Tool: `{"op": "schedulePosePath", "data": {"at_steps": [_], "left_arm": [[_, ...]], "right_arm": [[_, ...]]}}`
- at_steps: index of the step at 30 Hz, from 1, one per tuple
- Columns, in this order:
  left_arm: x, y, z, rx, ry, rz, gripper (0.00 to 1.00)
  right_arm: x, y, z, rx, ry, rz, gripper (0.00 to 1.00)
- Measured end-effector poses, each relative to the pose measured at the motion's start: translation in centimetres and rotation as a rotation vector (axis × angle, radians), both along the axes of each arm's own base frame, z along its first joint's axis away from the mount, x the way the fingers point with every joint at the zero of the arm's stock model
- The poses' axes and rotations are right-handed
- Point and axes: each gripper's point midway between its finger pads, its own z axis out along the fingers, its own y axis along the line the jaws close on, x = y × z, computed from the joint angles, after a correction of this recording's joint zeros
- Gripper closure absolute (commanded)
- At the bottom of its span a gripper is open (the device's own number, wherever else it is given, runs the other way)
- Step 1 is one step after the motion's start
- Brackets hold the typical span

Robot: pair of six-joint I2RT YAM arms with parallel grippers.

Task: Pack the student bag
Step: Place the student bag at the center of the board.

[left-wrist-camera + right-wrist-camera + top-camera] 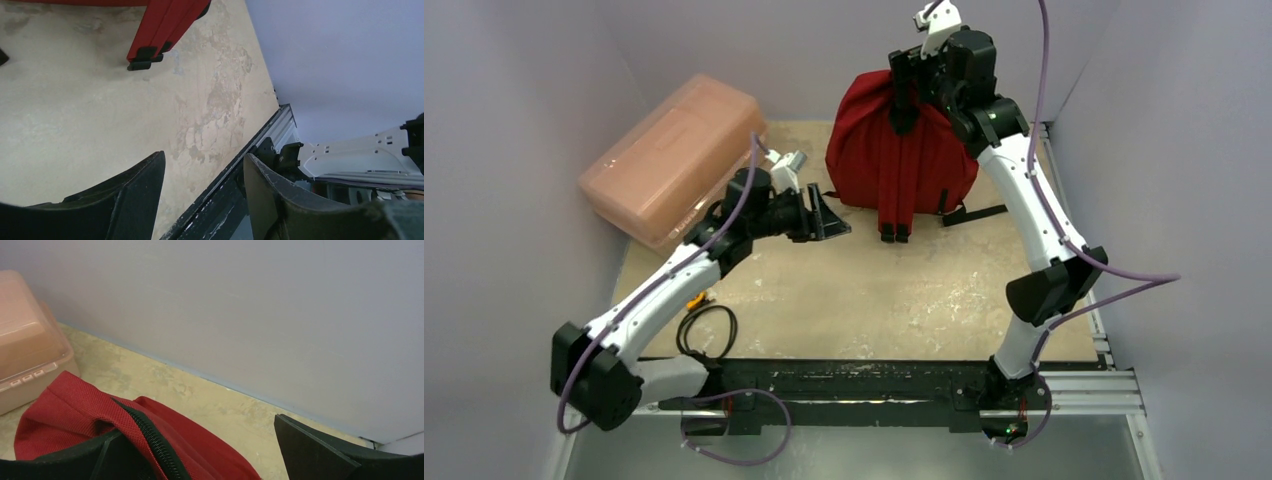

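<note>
1. Though soft and creased, stands as the largest thing on the table [874, 300]: student bag [864, 150], dark red fabric, with a black zipper [150, 440] along its top edge.
2. Sits at the far middle of the table, close to the back wall [250, 305] and well apart from the arm bases.
3. Points top upward and toward the wall, base nearer the arms. Long axis far-to-near in the overhead view. Fully upright or leaning back: cannot tell.
4. Shows red shoulder straps [894, 195] hanging down the side facing the arms, ending in black tips on the table.
5. At the bag's top: right gripper [906, 88], jaws spread wide, one finger just beside the zipper, pinching nothing.
6. Well above the table near the strap ends: left gripper [832, 218], jaws apart, nothing between them.
7. Left of the bag and apart from it: pink translucent box [674, 160].
</note>
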Motion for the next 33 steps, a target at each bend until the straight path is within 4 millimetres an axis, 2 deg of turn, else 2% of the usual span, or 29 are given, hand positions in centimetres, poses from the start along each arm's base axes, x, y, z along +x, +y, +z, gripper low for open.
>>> {"op": "schedulePosePath", "data": {"at_steps": [4, 7, 8, 10, 13, 16, 20, 23, 29, 33], "left_arm": [[2.6, -3.8, -3.5, -0.009, 0.063, -0.038, 0.48], [5.2, -6.0, -6.4, -0.008, 0.082, -0.022, 0.52], [5.7, -6.5, -6.7, -0.011, 0.079, -0.020, 0.54], [8.1, -8.1, -6.8, -0.044, 0.065, -0.004, 0.57], [11.5, -10.4, -5.6, -0.116, 0.019, 0.022, 0.61], [14.6, -12.0, -4.8, -0.169, -0.029, 0.063, 0.63], [17.5, -12.9, -5.4, -0.179, -0.046, 0.124, 0.64], [18.9, -13.0, -5.8, -0.168, -0.058, 0.166, 0.65], [19.8, -12.7, -5.7, -0.122, -0.087, 0.190, 0.61], [20.2, -12.7, -5.4, -0.093, -0.077, 0.177, 0.61]], "right_arm": [[-1.0, -1.2, 0.8, 0.012, 0.002, -0.015, 0.01], [-0.4, -1.7, 0.7, 0.035, 0.002, -0.024, 0.03], [0.0, -1.9, 0.5, 0.040, 0.002, -0.028, 0.05], [1.0, -1.9, 0.1, 0.052, 0.005, -0.026, 0.07], [2.5, -1.5, -0.7, 0.068, 0.015, -0.009, 0.03], [3.0, -0.8, -1.9, 0.085, 0.041, 0.030, 0.01], [2.6, -0.3, -2.5, 0.120, 0.056, 0.090, 0.01], [2.3, -0.5, -2.5, 0.147, 0.061, 0.127, 0.01], [2.4, -1.8, -2.2, 0.183, 0.067, 0.147, 0.01], [1.2, -2.3, -1.3, 0.187, 0.062, 0.158, 0.01]]}}
